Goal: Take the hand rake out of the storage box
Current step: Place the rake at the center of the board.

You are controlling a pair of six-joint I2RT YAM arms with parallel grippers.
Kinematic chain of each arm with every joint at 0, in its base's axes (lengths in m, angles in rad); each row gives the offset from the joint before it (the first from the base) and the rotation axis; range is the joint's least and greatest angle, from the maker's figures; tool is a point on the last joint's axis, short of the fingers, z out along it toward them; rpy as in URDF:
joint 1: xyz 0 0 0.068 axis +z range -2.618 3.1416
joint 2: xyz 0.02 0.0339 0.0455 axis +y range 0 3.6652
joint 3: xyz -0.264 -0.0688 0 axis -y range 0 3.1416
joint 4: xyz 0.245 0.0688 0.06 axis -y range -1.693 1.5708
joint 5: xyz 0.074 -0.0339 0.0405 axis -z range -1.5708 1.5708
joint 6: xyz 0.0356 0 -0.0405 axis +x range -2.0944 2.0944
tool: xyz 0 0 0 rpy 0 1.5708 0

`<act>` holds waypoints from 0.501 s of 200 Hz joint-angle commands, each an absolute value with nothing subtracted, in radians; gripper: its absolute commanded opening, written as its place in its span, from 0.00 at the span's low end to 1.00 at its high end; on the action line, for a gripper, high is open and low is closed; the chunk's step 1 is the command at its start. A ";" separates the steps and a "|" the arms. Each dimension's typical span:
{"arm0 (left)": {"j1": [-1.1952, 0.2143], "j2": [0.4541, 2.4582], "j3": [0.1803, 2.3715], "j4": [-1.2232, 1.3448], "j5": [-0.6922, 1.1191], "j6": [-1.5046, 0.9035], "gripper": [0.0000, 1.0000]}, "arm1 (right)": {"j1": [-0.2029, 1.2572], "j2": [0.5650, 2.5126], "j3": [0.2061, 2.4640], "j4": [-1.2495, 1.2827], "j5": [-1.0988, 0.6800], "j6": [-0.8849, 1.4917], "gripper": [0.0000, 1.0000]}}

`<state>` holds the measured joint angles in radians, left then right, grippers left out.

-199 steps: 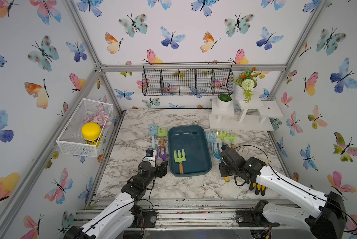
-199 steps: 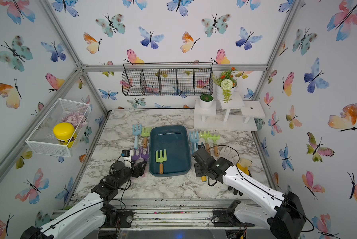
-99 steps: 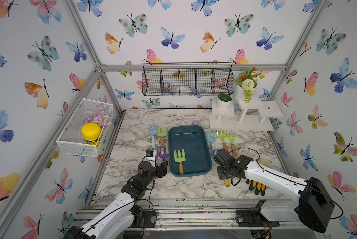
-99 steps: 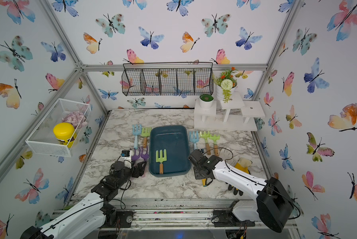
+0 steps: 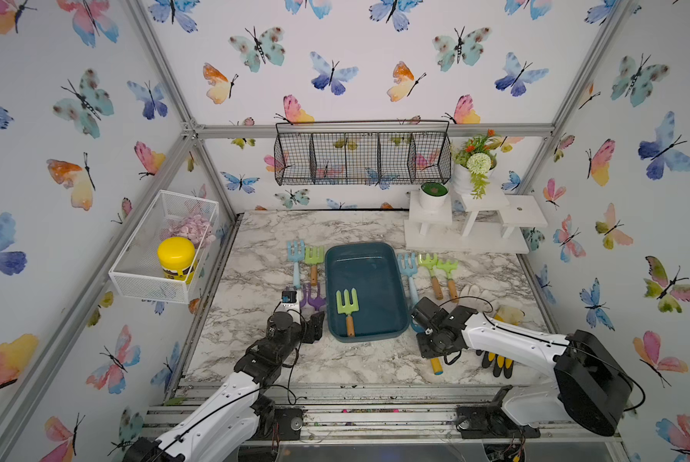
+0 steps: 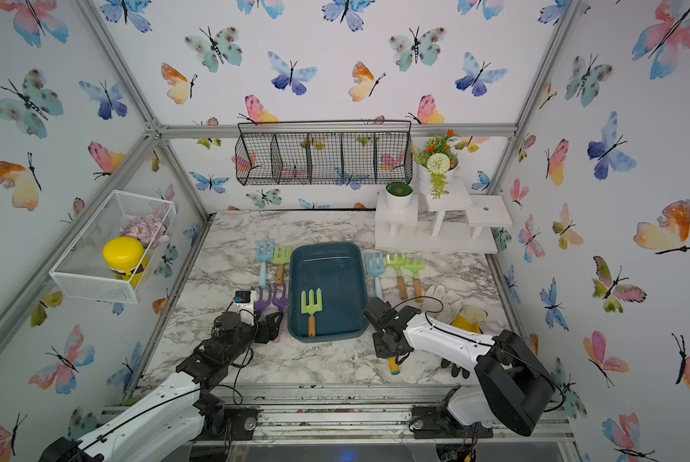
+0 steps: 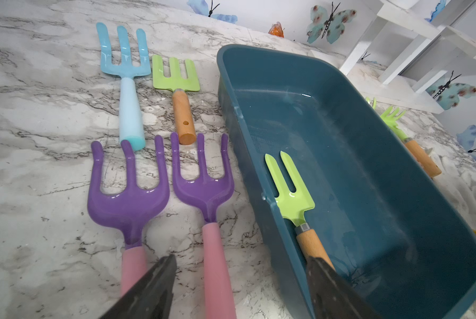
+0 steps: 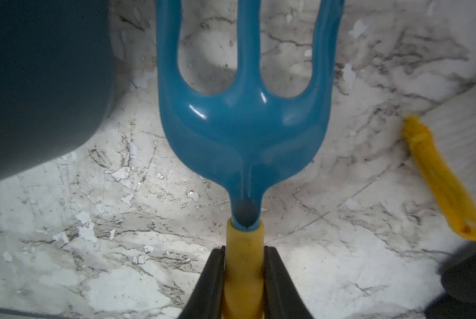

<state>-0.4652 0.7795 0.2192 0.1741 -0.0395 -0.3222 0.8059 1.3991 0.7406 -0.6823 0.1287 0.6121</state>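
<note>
The dark teal storage box point(image 5: 371, 272) point(image 6: 329, 268) point(image 7: 369, 179) lies mid-table. Inside it, near the front left, lies a green hand rake point(image 5: 347, 306) point(image 6: 311, 306) point(image 7: 289, 190) with a wooden handle. My left gripper point(image 5: 315, 326) point(image 6: 271, 326) point(image 7: 241, 258) stands open at the box's front left corner, over a pink handle. My right gripper point(image 5: 427, 340) point(image 6: 385, 340) point(image 8: 244, 256) is shut on the yellow handle of a blue hand rake point(image 8: 245, 124), just outside the box's front right corner and low over the marble. The handle's end point(image 5: 436, 366) pokes out toward the front.
Left of the box lie a light blue rake point(image 5: 295, 256), a green one point(image 5: 314, 260) and two purple ones point(image 7: 126, 193). To its right lie three more rakes point(image 5: 429, 268) and gloves point(image 5: 495, 312). A white stepped stand point(image 5: 475, 224) sits at the back right.
My right arm has swung lower and carried the blue rake a little toward the table's front, beside the box. The left arm and the green rake have stayed put.
</note>
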 commanded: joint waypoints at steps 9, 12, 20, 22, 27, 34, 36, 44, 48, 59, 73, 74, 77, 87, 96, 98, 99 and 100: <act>-0.467 0.772 0.244 0.172 -0.043 -0.325 0.80 | 0.802 1.416 0.742 -0.660 0.104 0.618 0.24; -0.467 0.772 0.245 0.172 -0.043 -0.325 0.80 | 0.802 1.418 0.742 -0.658 0.106 0.619 0.24; -0.468 0.773 0.245 0.173 -0.044 -0.324 0.80 | 0.802 1.421 0.740 -0.653 0.111 0.620 0.24; -0.467 0.773 0.245 0.173 -0.044 -0.325 0.80 | 0.802 1.422 0.740 -0.651 0.112 0.620 0.24; -0.467 0.773 0.245 0.173 -0.045 -0.324 0.80 | 0.802 1.423 0.738 -0.646 0.114 0.620 0.24; -0.467 0.772 0.244 0.174 -0.044 -0.325 0.80 | 0.802 1.426 0.734 -0.638 0.119 0.620 0.24; -0.467 0.772 0.245 0.174 -0.044 -0.324 0.80 | 0.802 1.426 0.733 -0.636 0.119 0.620 0.24; -0.466 0.772 0.244 0.173 -0.046 -0.325 0.80 | 0.801 1.433 0.732 -0.630 0.123 0.620 0.24; -0.467 0.772 0.244 0.172 -0.045 -0.325 0.80 | 0.801 1.438 0.732 -0.629 0.124 0.618 0.24; -0.468 0.772 0.244 0.173 -0.045 -0.324 0.80 | 0.801 1.449 0.735 -0.629 0.127 0.617 0.25; -0.468 0.771 0.244 0.173 -0.047 -0.325 0.80 | 0.799 1.454 0.731 -0.621 0.132 0.617 0.25; -0.468 0.771 0.244 0.173 -0.048 -0.325 0.80 | 0.798 1.454 0.731 -0.621 0.132 0.617 0.25; -0.467 0.772 0.244 0.173 -0.047 -0.325 0.80 | 0.798 1.455 0.729 -0.619 0.132 0.616 0.26; -0.466 0.772 0.244 0.173 -0.047 -0.325 0.80 | 0.792 1.456 0.727 -0.612 0.132 0.613 0.26; -0.468 0.772 0.244 0.174 -0.047 -0.325 0.80 | 0.783 1.456 0.724 -0.608 0.130 0.609 0.27; -0.468 0.772 0.244 0.173 -0.048 -0.325 0.80 | 0.781 1.457 0.724 -0.608 0.130 0.607 0.27; -0.468 0.772 0.244 0.173 -0.047 -0.325 0.80 | 0.780 1.457 0.724 -0.606 0.130 0.606 0.27; -0.468 0.772 0.244 0.173 -0.047 -0.324 0.80 | 0.779 1.457 0.724 -0.605 0.129 0.605 0.27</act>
<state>-0.4652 0.7795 0.2192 0.1741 -0.0395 -0.3222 0.7986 1.4528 0.7349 -0.6235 0.1234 0.6102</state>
